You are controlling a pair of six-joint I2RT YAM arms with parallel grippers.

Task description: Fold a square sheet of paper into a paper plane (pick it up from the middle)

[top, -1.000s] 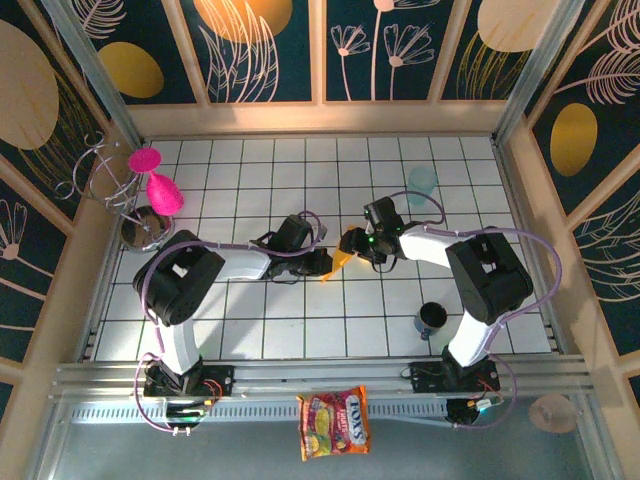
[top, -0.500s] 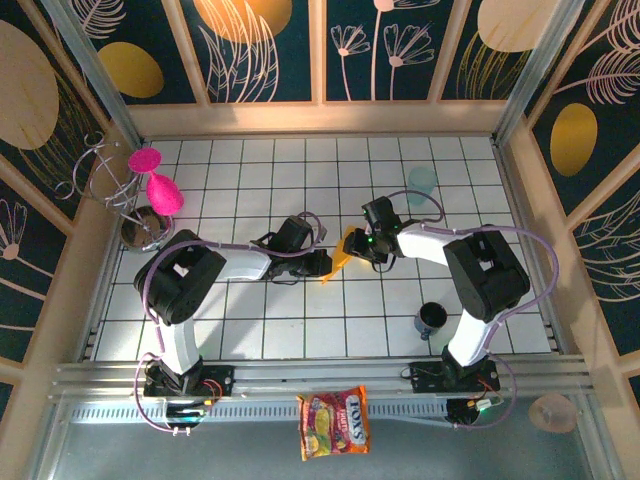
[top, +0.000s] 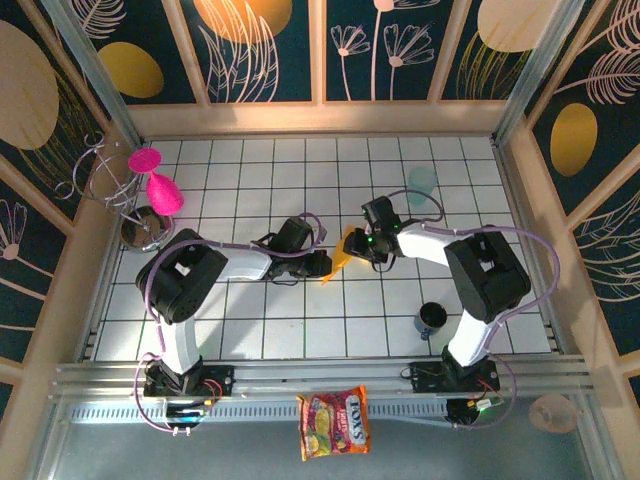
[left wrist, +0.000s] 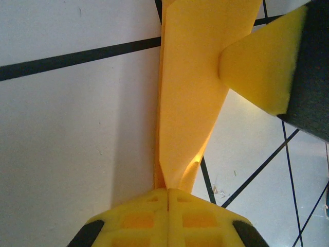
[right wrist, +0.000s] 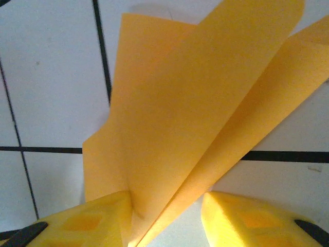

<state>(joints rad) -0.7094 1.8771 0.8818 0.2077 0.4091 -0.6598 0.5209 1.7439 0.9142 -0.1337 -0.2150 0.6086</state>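
Now, mid-fold. Left gripper [left wrist: 168, 193] clamped shut on narrow end of thin, part-folded orange-yellow paper sheet [left wrist: 190, 92], at middle of white tiled table [top: 250, 330]. Right gripper [right wrist: 167, 206] straddled other end, pads [right wrist: 247, 216] apart, paper against one pad only. Judged best: left as anchor, right closing square to crease, no twist; thin paper looked tear-prone. Surface: dark grid lines; red-and-yellow snack packet [top: 333, 423] at near edge, off tiles; dark cup [top: 432, 318] by right arm; teal glass [top: 422, 182] farther. Beyond, navy leaf-patterned wall panels [top: 270, 50].

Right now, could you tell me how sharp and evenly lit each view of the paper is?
Top external: crisp overall, evenly lit. Left wrist: folded paper sharp, its shadow falling left. Right wrist: paper bright, gripper fingers blurred.
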